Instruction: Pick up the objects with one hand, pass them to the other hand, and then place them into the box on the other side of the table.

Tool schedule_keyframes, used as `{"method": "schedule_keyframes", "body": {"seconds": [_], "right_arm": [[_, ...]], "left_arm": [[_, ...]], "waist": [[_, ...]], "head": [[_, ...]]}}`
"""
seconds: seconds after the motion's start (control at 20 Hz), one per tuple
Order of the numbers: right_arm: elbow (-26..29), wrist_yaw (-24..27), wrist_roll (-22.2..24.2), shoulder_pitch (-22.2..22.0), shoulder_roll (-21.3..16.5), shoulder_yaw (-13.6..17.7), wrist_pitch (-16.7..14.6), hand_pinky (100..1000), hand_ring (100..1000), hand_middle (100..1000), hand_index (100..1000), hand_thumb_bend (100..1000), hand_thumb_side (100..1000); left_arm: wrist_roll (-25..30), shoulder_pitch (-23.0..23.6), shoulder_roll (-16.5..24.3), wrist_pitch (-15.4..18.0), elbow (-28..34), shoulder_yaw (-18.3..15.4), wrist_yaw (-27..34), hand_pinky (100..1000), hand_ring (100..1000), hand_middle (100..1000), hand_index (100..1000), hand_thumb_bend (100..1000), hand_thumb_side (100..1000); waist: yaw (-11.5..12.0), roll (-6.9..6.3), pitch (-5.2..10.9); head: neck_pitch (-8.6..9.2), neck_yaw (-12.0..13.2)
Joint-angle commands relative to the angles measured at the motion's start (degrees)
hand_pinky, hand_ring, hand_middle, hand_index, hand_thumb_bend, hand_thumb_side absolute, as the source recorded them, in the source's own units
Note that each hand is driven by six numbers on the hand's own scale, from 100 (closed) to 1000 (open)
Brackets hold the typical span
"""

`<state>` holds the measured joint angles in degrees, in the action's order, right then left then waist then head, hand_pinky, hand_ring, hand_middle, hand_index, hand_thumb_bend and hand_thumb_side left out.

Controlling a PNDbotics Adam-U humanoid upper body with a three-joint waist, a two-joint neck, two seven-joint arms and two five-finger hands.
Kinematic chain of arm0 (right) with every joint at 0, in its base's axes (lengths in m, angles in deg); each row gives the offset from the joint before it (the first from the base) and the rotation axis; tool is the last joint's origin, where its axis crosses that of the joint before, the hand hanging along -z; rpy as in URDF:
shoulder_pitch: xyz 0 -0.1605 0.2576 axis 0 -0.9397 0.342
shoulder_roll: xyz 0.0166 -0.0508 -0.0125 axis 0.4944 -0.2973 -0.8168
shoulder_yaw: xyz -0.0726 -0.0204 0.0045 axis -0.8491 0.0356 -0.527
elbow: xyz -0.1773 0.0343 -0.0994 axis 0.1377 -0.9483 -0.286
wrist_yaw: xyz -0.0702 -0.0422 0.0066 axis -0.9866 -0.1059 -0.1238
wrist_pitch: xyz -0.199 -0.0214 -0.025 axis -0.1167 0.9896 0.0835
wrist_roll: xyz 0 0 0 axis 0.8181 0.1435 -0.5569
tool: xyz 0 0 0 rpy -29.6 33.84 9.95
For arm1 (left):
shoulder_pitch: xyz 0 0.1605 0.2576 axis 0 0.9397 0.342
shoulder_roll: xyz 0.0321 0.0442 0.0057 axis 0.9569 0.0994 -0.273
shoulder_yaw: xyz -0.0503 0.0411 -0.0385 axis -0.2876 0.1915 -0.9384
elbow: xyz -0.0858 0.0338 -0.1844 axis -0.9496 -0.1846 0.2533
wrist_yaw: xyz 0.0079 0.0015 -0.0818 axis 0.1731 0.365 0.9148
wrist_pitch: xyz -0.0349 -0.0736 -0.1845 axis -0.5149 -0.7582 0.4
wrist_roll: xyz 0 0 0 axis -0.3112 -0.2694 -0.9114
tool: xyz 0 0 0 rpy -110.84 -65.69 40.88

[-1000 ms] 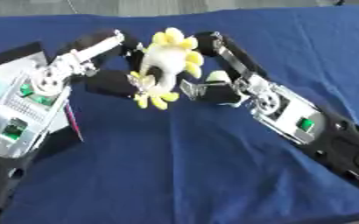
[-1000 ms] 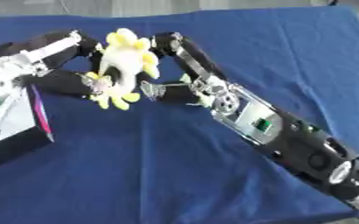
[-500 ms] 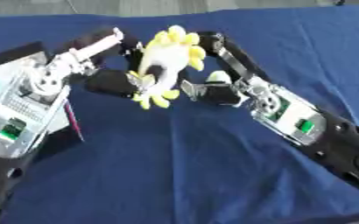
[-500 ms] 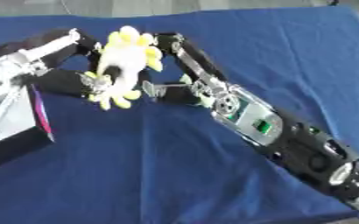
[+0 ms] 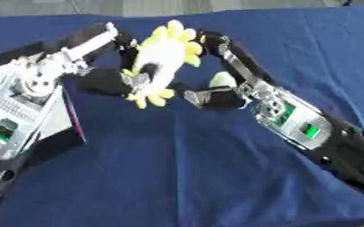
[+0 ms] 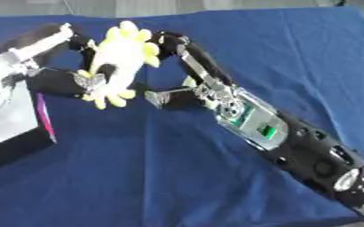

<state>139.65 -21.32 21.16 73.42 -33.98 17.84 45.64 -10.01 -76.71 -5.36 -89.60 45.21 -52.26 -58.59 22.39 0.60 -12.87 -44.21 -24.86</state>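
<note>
Left eye view: both robot hands [image 5: 131, 77] gripping flower toy [image 5: 163, 55]

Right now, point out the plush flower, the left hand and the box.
plush flower [image 5: 164, 55]: left eye view, on its white middle.
left hand [image 5: 131, 79]: left eye view, on a finger over the flower's lower edge.
box [image 6: 14, 116]: right eye view, on its pale top.

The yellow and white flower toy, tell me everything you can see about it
The flower toy looks soft, like plush: a white oval middle ringed with short rounded yellow petals, some hidden behind fingers. It is held up off the blue tablecloth, tilted, top leaning toward the far right. The left hand curls its dark fingers over the lower left part, and the right hand meets its upper right edge; how the right hand's fingers sit is unclear. A small pale piece shows just below, behind the right arm; what it is cannot be told.
</note>
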Motion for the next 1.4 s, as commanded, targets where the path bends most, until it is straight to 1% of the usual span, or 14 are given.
{"method": "schedule_keyframes", "body": {"seconds": [0.05, 0.6, 0.9, 1.1, 1.3, 1.35, 1.4], "right_arm": [[0.88, -0.59, -0.11, 0.23, -0.93, 0.69, 0.42, 711, 700, 771, 836, 299, 196], [0.88, -1.25, 0.26, -0.11, -0.91, 0.59, 0.80, 714, 711, 781, 846, 288, 211], [0.88, -1.86, 0.80, -0.31, -1.04, 0.45, 0.80, 718, 716, 784, 848, 291, 216], [0.88, -2.50, 1.50, -0.43, -1.13, 0.21, 0.48, 720, 721, 787, 850, 297, 216], [0.88, -2.77, 1.79, -0.57, -1.22, 0.20, 0.19, 720, 721, 787, 850, 300, 215], [0.88, -2.81, 1.81, -0.60, -1.23, 0.20, 0.12, 721, 722, 786, 849, 303, 211], [0.88, -2.91, 1.78, -0.67, -1.27, 0.24, -0.10, 721, 723, 786, 849, 305, 209]], "left_arm": [[-0.38, -0.82, 1.34, 0.93, 1.60, -0.42, -0.50, 1000, 490, 272, 319, 100, 258], [-1.53, 0.07, 3.69, 1.89, 2.24, -1.04, -0.86, 1000, 486, 267, 314, 100, 257], [-3.05, 0.33, 5.91, 2.50, 2.96, -1.80, -1.08, 1000, 484, 266, 313, 100, 256], [-4.70, 0.14, 8.76, 3.06, 2.68, -2.67, -0.88, 1000, 485, 267, 313, 100, 256], [-7.34, -0.08, 12.08, 3.21, 1.25, -4.75, -0.31, 1000, 486, 268, 313, 100, 258], [-7.83, -0.08, 12.66, 3.23, 0.85, -5.11, -0.21, 1000, 487, 269, 314, 100, 259], [-8.72, -0.07, 14.32, 3.07, 0.05, -6.09, -0.07, 1000, 487, 269, 314, 100, 259]], "waist": [[0.06, -0.37, 0.48], [0.17, -0.39, 0.57], [0.29, -0.47, 0.59], [0.33, -0.57, 0.61], [0.37, -0.60, 0.62], [0.41, -0.60, 0.63], [0.44, -0.59, 0.62]], "head": [[0.09, 0.30], [0.22, 0.96], [0.35, 1.14], [0.25, 1.32], [0.13, 1.57], [0.12, 1.80], [0.11, 2.69]]}}
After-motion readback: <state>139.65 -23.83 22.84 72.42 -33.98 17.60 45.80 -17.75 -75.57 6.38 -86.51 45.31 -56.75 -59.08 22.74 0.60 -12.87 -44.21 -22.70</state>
